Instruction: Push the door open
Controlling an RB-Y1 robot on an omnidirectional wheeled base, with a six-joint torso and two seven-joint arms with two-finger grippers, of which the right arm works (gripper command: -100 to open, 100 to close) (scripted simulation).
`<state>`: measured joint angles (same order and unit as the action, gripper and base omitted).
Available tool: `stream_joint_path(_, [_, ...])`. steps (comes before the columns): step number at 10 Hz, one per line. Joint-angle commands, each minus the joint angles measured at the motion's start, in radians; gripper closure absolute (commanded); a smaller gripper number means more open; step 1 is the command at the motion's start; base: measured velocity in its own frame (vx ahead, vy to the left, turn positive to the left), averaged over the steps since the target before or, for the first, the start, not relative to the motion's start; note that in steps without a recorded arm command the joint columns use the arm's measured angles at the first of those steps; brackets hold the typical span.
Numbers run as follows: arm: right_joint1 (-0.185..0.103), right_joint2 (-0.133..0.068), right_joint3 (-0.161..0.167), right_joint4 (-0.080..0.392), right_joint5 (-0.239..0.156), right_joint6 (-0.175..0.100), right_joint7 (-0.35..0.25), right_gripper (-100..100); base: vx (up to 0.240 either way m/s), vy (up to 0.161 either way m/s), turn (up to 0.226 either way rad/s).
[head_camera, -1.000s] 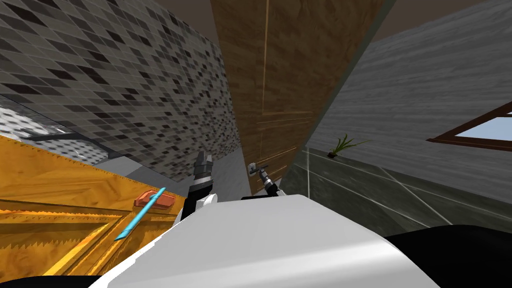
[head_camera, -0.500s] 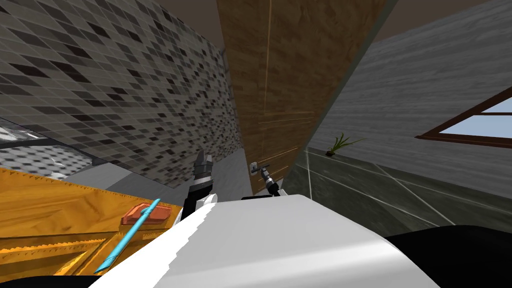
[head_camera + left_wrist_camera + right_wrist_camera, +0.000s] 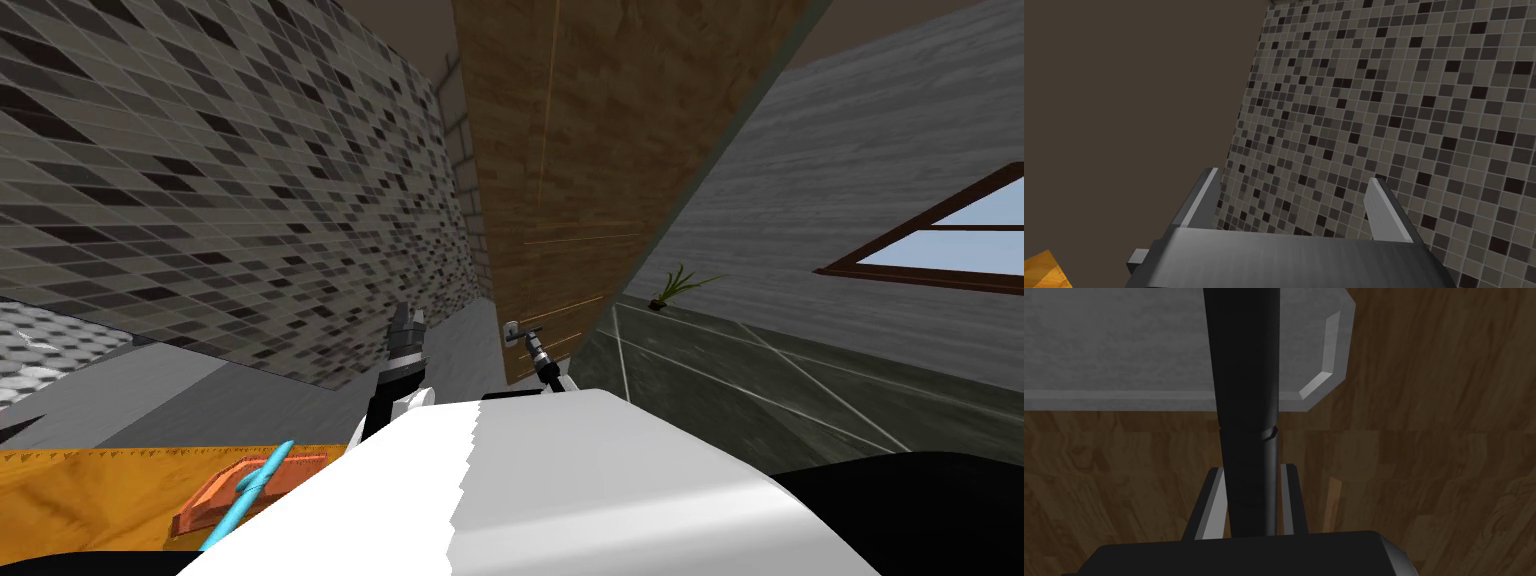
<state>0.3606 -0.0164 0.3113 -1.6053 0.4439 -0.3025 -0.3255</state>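
Note:
A tall brown wooden door (image 3: 590,150) stands ahead of me, slightly ajar. Its dark lever handle (image 3: 520,332) sits low on the door's near edge. My right gripper (image 3: 533,345) is at that handle. In the right wrist view the dark handle bar (image 3: 1246,413) runs between the fingers (image 3: 1213,498), which press its sides. A grey backplate (image 3: 1124,348) and the door's wood (image 3: 1424,463) lie behind it. My left gripper (image 3: 407,322) hangs left of the door, open and holding nothing (image 3: 1296,182), facing the tiled wall.
A grey-and-black mosaic wall (image 3: 200,200) runs along my left. An orange wooden door panel (image 3: 90,490) at the lower left carries a reddish backplate (image 3: 215,505) and a blue lever handle. Right of the door lie dark floor tiles, a small plant (image 3: 680,285) and a window (image 3: 950,240).
The whole head view has shifted: I have moved forward and turned, so the orange door panel slid down and left. The door's left edge stands farther from the tiled wall. Right gripper stays on the handle.

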Motion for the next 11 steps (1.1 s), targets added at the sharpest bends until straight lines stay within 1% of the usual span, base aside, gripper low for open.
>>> stream_joint_path(1, [-0.006, 0.016, -0.032, 0.005, -0.007, -0.001, 0.010, 100, 0.096, 0.153, -0.119])
stream_joint_path(2, [-0.009, 0.027, -0.046, 0.007, -0.011, 0.000, 0.012, 100, 0.128, 0.177, -0.119])
stream_joint_path(3, [-0.011, 0.032, -0.053, 0.008, -0.014, 0.001, 0.014, 100, 0.135, 0.160, -0.089])
stream_joint_path(6, [-0.017, 0.058, -0.079, 0.012, -0.023, 0.003, 0.019, 100, 0.119, 0.157, -0.078])
stream_joint_path(7, [-0.012, 0.050, -0.075, 0.009, -0.021, 0.007, 0.017, 100, 0.045, 0.054, -0.039])
stream_joint_path(8, [-0.009, 0.022, -0.082, 0.003, -0.027, 0.005, 0.021, 100, 0.154, 0.050, -0.167])
stream_joint_path(11, [0.000, 0.000, -0.085, -0.003, -0.033, 0.002, 0.026, 100, 0.188, 0.098, -0.146])
